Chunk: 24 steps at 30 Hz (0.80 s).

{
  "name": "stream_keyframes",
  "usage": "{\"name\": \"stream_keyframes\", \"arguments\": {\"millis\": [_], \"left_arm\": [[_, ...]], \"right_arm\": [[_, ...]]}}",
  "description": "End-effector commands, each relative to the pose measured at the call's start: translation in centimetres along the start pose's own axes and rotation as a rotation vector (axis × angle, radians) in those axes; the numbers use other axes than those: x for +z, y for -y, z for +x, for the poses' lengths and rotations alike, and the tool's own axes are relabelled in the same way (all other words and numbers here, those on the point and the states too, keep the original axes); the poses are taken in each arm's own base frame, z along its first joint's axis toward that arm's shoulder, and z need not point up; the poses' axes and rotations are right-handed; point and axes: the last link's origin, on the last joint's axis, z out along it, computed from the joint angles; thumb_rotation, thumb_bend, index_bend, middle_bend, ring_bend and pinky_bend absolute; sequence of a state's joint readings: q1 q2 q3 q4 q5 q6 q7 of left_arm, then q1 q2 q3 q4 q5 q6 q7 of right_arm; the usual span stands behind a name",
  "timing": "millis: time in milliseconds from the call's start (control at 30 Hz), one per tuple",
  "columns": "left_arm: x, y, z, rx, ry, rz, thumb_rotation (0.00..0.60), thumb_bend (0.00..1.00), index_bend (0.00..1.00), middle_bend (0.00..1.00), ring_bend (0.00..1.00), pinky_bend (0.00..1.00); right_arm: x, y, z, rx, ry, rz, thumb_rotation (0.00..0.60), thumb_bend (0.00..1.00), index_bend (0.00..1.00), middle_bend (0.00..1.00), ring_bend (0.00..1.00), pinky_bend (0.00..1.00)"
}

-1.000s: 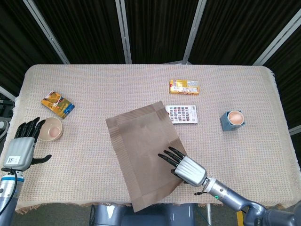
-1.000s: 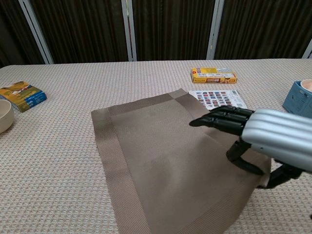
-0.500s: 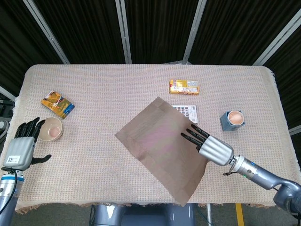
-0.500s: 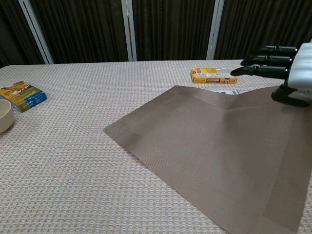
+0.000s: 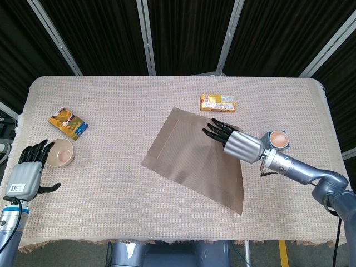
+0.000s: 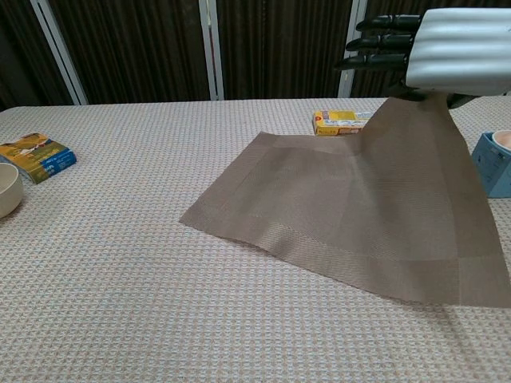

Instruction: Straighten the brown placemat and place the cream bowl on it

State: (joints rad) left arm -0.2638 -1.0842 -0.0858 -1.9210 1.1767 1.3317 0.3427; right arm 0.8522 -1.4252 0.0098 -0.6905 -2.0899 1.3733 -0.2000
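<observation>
Presently: brown placemat (image 5: 192,161) askew, one edge lifted in right robot hand (image 5: 231,139); cream bowl (image 5: 59,152) unplaced beside released left robot hand (image 5: 25,175); straightening unfinished.

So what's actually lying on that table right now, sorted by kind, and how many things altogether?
Placemats: 1, the brown placemat, partly lifted by the right hand
Bowls: 1, the cream bowl
Cups: 1, the blue cup
Small packets: 2, the yellow box and the orange-and-blue packet
Cards: 1, the white card with small pictures
Total: 6
</observation>
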Motion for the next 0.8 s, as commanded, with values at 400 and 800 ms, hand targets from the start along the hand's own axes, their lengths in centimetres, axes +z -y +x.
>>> {"name": "stream_keyframes", "arguments": {"millis": [400, 800], "left_arm": [[-0.4, -0.2, 0.2, -0.008, -0.005, -0.022, 0.6, 0.0, 0.0, 0.0, 0.0, 0.0], [-0.8, -1.1, 0.0, 0.004, -0.018, -0.088, 0.6, 0.0, 0.0, 0.0, 0.0, 0.0]], "right_arm": [[-3.8, -3.9, -0.5, 0.061, 0.01, -0.43, 0.6, 0.0, 0.0, 0.0, 0.0, 0.0], [-14.2, -1.7, 3.8, 0.442, 0.093, -0.743, 0.6, 0.0, 0.0, 0.0, 0.0, 0.0]]}}
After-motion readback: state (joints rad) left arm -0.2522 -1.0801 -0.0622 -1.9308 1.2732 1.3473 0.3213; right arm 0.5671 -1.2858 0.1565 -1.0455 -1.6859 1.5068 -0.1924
